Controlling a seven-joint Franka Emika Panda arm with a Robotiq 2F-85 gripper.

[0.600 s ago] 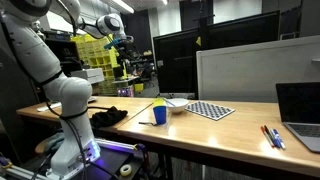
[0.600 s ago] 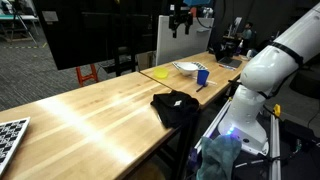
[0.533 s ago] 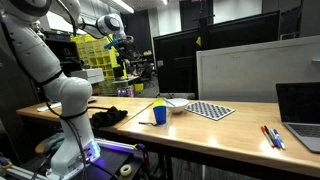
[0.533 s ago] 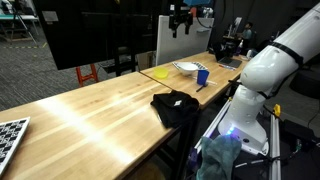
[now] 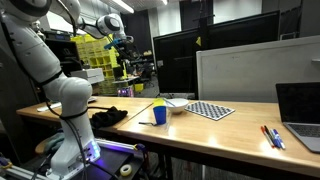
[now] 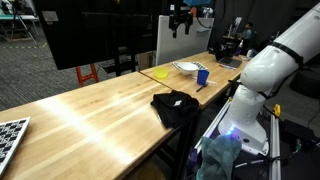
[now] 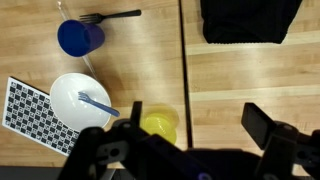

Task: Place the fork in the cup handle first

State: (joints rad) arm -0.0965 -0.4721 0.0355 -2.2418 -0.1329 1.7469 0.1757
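The blue cup (image 7: pixel 80 37) stands upright on the wooden table; it also shows in both exterior views (image 5: pixel 159 114) (image 6: pixel 203 76). The dark fork (image 7: pixel 110 16) lies flat on the table right beside the cup, and is a small dark streak in an exterior view (image 5: pixel 146 123). My gripper (image 7: pixel 200 125) is open and empty. It hangs high above the table, well apart from cup and fork, as both exterior views show (image 5: pixel 122 42) (image 6: pixel 180 20).
A white bowl (image 7: pixel 62 92) holds a small blue utensil (image 7: pixel 98 104). A checkered board (image 7: pixel 25 115) lies beside it. A yellow dish (image 7: pixel 158 125) sits under the gripper. A black cloth (image 7: pixel 250 20) lies nearby. Pens (image 5: pixel 272 137) and a laptop (image 5: pixel 300 115) sit at the table's far end.
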